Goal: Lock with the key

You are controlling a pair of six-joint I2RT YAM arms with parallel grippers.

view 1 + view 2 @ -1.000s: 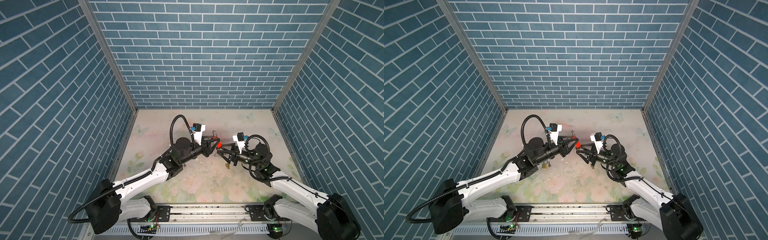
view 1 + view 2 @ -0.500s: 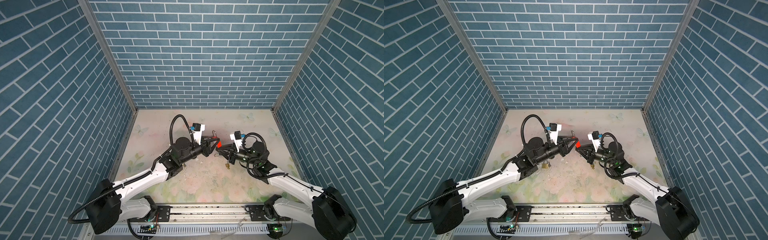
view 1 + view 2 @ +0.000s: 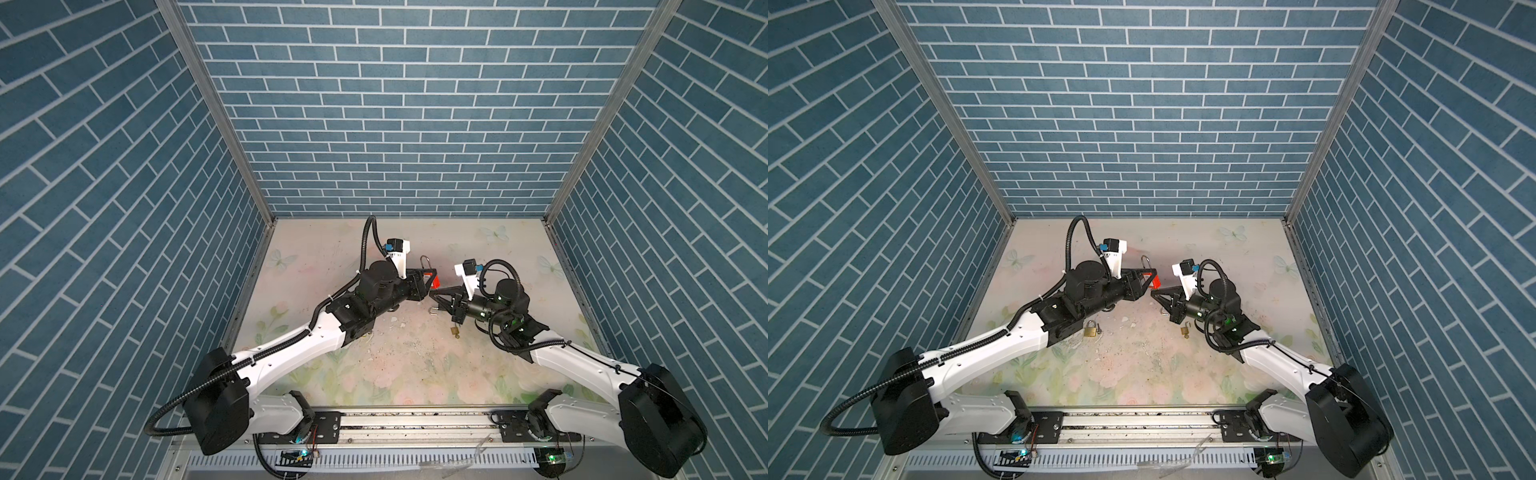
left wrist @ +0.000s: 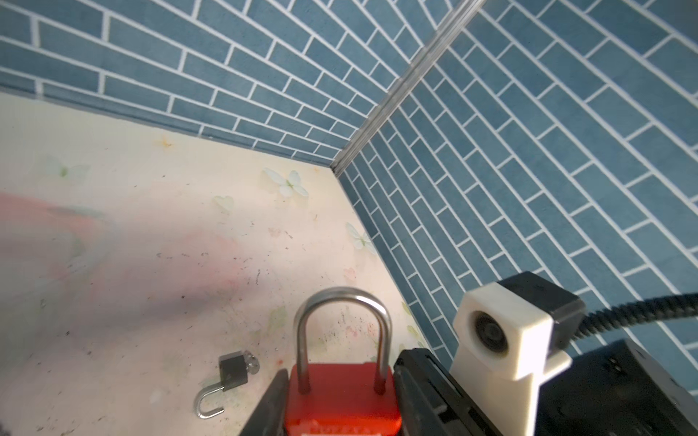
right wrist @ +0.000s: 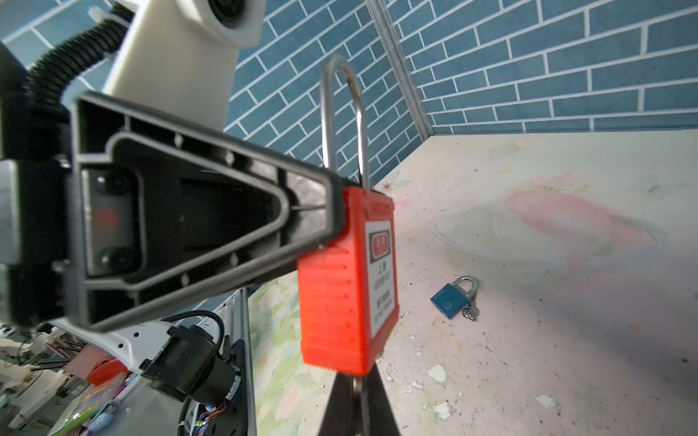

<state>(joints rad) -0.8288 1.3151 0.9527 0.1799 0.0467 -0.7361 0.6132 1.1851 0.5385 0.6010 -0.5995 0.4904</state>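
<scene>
Floral tabletop [image 3: 1142, 374], boxed in by blue brick-print walls [image 3: 1142, 124]. Directions are read in a top view, with the dial centred on the red padlock [image 3: 1155, 282].

- A brass padlock [image 3: 1091, 329] lies flat at 8 o'clock.
- A smaller brass padlock [image 3: 1185, 330] lies at 5 o'clock, near the right arm's wrist.
- Left gripper [image 3: 1150, 279] enters from 8 o'clock. Its jaws clamp the red padlock's body, holding it off the table, with the shackle [image 3: 424, 262] pointing to about 11 o'clock.
- Left wrist view: both shackle legs sit in the body.
- Right gripper [image 3: 1154, 294] enters from 4 o'clock, its tip just at 6 o'clock of the red body.
- Right wrist view: its fingers [image 5: 337, 407] are pressed together on a thin metal blade, the key [image 5: 356, 389], right at the padlock's underside. Cannot tell whether the key is in the keyhole.
- Farther off in that view, a blue padlock [image 5: 451, 300] lies on the table.
</scene>
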